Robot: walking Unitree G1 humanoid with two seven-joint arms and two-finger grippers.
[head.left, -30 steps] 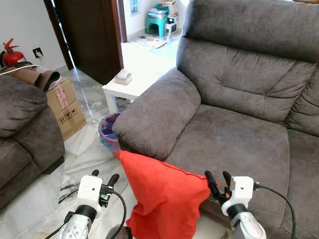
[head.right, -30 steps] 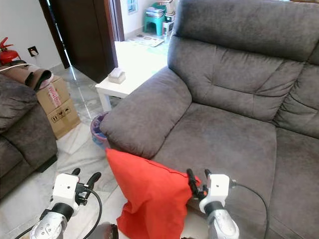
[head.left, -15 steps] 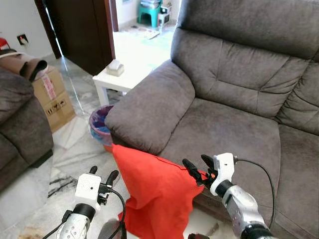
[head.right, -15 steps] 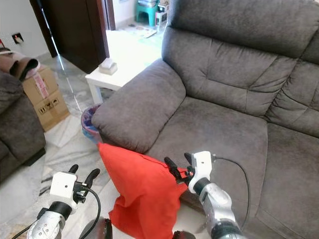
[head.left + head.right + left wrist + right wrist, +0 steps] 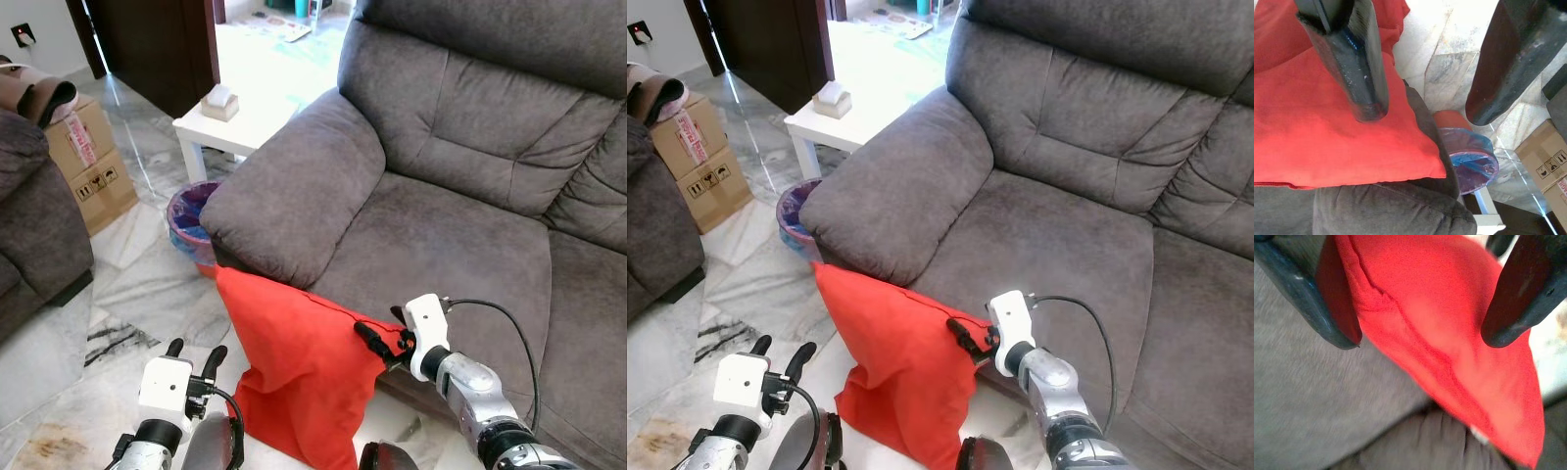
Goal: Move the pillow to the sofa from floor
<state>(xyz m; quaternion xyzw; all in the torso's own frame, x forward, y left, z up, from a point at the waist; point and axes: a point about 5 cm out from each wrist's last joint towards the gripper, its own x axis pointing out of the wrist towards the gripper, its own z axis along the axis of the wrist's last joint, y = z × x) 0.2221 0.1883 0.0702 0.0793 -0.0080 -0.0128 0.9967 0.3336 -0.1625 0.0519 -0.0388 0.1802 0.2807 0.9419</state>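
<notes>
Red fabric pillow (image 5: 299,367) leaning on the grey suede sofa (image 5: 460,235) front now sits between my right end effector's (image 5: 377,343) spread fingers after it reached in, ready to pinch

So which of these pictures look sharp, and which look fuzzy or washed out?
Left and right eye views: sharp, though daylight bleaches the floor beyond the doorway. Left wrist view: the fingers loom dark, while the red pillow stays fairly crisp. Right wrist view: soft throughout.
</notes>
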